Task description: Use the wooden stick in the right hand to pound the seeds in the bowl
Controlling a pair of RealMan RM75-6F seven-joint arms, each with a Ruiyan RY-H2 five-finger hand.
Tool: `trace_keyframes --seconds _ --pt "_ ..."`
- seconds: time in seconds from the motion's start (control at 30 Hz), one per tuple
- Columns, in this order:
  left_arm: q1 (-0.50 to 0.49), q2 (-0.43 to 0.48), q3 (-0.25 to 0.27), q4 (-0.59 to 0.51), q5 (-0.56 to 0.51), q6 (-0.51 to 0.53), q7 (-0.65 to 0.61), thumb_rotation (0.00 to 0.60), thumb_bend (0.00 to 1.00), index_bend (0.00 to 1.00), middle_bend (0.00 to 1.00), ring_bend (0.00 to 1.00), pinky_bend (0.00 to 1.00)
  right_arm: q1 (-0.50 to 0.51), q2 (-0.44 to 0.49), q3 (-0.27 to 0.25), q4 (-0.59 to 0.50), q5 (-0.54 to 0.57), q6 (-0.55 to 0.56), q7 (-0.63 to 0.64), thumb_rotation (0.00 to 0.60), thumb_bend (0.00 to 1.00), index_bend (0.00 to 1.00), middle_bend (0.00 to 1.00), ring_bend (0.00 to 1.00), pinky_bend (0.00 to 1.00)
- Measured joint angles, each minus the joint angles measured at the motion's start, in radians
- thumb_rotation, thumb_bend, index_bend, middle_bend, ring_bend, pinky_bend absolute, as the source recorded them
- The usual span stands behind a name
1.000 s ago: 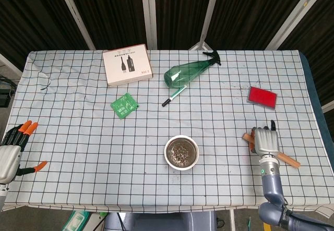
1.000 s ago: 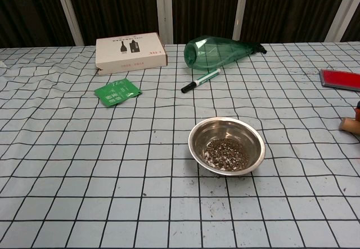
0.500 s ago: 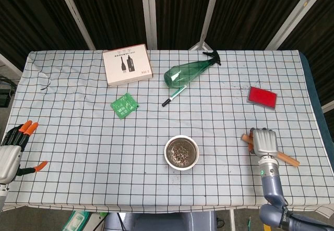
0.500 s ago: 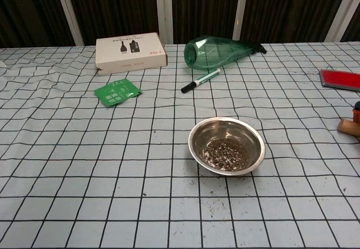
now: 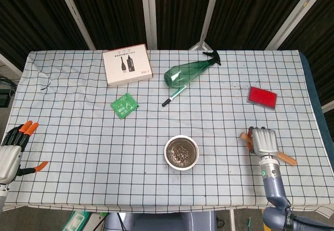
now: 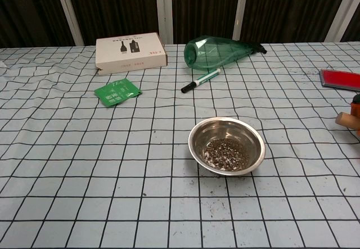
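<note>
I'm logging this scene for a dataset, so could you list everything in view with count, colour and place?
bowl: 1, silver metal, near middle of the table, holding seeds.
wooden stick: 1, brown, right near side, under the right robot hand.
spray bottle: 1, green, lying on its side, far middle.
marker pen: 1, black and white, just in front of the bottle.
box: 1, white, far left of centre.
sachet: 1, green, in front of the box.
flat red item: 1, right far side.
tablecloth: 1, white with black grid.
left robot hand: orange fingertips, left near edge, holding nothing.
right robot hand: grey, over the stick.
</note>
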Motion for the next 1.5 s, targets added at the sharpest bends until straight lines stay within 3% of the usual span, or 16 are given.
trace_keyframes --seconds 0.33,0.93,1.5 --pt "0.002 -0.001 0.002 0.005 0.003 0.003 -0.006 0.600 0.09 0.00 0.00 0.00 0.00 -0.018 0.037 -0.012 -0.045 -0.076 0.014 0.084 0.600 0.79 0.71 0.56 0.47 0.59" --pt "0.006 -0.004 0.001 0.002 0.001 0.007 -0.005 0.600 0.09 0.00 0.00 0.00 0.00 -0.061 0.155 0.012 -0.224 -0.197 0.062 0.303 0.600 0.79 0.74 0.58 0.50 0.63" --pt "0.006 -0.005 -0.001 -0.008 -0.008 0.004 0.007 0.600 0.09 0.00 0.00 0.00 0.00 -0.096 0.291 0.092 -0.332 -0.208 -0.005 0.740 0.600 0.80 0.74 0.58 0.50 0.63"
